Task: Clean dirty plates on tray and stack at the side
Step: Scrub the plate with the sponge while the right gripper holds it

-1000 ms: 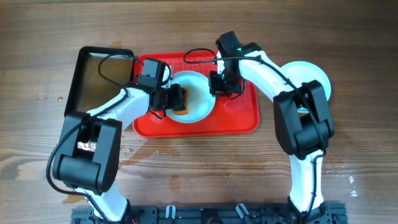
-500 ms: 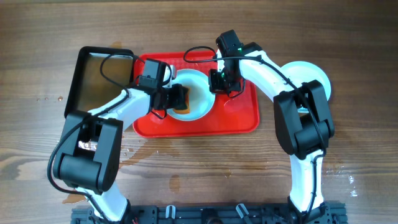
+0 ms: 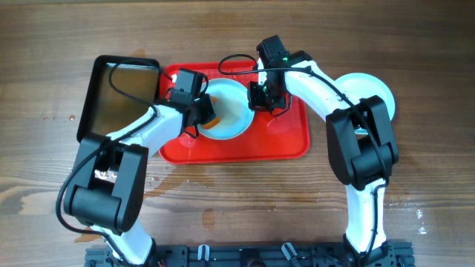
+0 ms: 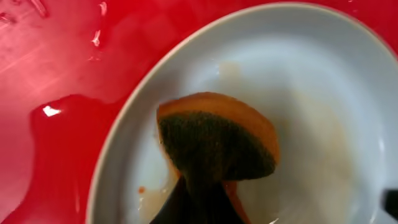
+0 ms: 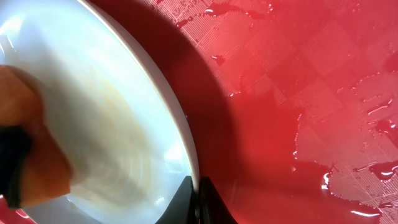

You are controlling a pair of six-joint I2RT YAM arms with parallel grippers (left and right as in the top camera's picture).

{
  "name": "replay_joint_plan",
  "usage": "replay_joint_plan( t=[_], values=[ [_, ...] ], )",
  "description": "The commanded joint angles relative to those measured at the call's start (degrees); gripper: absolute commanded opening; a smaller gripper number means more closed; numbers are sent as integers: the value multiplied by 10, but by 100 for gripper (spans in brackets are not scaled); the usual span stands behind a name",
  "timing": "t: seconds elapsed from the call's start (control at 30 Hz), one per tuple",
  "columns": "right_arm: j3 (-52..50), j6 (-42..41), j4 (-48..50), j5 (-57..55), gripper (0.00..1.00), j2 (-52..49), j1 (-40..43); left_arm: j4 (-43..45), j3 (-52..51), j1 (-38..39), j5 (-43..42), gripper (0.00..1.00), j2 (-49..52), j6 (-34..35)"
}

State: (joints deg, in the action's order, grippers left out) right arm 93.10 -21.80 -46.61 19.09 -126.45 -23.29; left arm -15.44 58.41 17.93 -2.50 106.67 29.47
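Observation:
A white plate (image 3: 231, 111) with a pale blue rim lies on the red tray (image 3: 286, 141), smeared orange-brown. My left gripper (image 3: 202, 113) is shut on an orange sponge (image 4: 217, 134) with a dark green face and presses it on the plate's left part (image 4: 311, 93). My right gripper (image 3: 258, 99) is shut on the plate's right rim (image 5: 180, 134). The sponge (image 5: 28, 155) shows at the left of the right wrist view. More plates (image 3: 367, 93) are stacked on the table at the right; the right arm hides part of them.
A black rectangular pan (image 3: 119, 93) with brownish liquid stands left of the tray. Water beads on the tray (image 5: 348, 124) and pools on the wooden table (image 3: 178, 178) in front of it.
My left gripper has slid the sponge up and to the left across the plate. The plate has shifted slightly toward the back. The right gripper has kept its hold on the rim.

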Motion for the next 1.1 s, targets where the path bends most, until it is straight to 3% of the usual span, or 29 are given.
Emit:
replay_joint_plan(
  t=[0.0, 0.27, 0.37, 0.5, 0.7, 0.83, 0.93, 1.07],
  values=[
    [2, -7, -2, 2, 4, -11, 0, -74, -29, -8, 6, 4, 31, -1],
    [2, -7, -3, 2, 4, -11, 0, -71, -29, -8, -260, 4, 31, -129],
    [2, -6, -4, 2, 4, -11, 0, -44, -29, -8, -284, 4, 31, -143],
    [2, -6, -5, 2, 4, -11, 0, -5, -29, -8, -206, 4, 31, -134],
    [2, -7, -6, 2, 4, -11, 0, 34, -29, -8, 56, 4, 32, -77],
    [2, -6, -6, 2, 4, -11, 0, 48, -29, -8, 188, 4, 32, -71],
    [2, -6, -6, 2, 4, -11, 0, 39, -29, -8, 243, 4, 31, -62],
    [2, -6, -5, 2, 4, -11, 0, 3, -29, -3, 236, 4, 31, -43]
  ],
)
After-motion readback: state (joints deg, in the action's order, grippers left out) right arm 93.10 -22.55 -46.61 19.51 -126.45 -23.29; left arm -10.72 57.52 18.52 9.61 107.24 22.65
